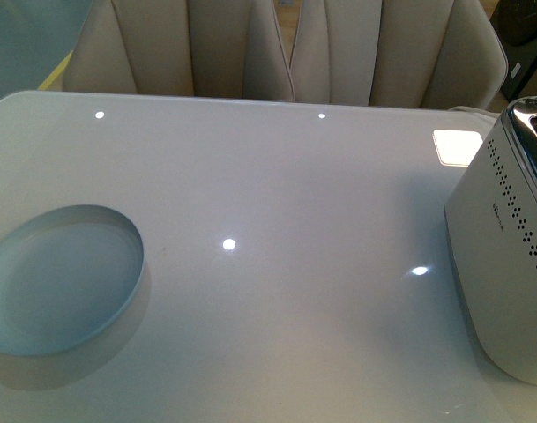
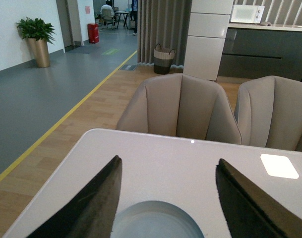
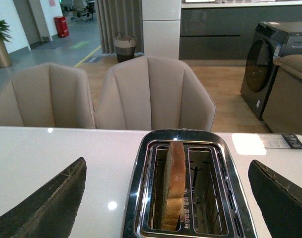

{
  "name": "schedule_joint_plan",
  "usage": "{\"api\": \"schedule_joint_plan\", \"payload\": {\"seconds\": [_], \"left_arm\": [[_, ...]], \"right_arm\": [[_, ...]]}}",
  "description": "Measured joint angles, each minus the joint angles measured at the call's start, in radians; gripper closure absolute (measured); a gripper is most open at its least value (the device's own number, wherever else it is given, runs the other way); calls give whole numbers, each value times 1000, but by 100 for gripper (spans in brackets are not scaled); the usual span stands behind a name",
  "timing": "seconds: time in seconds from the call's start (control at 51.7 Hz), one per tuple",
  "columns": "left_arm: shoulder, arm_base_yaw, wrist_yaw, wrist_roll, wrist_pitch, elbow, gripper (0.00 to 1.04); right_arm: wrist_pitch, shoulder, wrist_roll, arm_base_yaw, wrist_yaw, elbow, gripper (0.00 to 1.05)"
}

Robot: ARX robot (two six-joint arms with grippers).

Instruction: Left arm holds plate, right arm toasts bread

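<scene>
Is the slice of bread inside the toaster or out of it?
Inside. In the right wrist view the bread stands on edge in one slot of the toaster, its top above the rim; the other slot is empty.

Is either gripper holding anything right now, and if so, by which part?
Nothing is held. The left gripper is open above the plate, and the right gripper is open above the toaster, where the bread stands in a slot.
</scene>
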Motion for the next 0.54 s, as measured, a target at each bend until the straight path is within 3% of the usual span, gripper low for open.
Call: {"api": "schedule_joint_plan", "payload": {"seconds": [0.174,0.542], "left_arm": [[0,0,0,1,0,0,6],[0,0,0,1,0,0,7]], "right_arm": [[0,0,0,0,0,0,9],[0,0,0,0,0,0,9]]}}
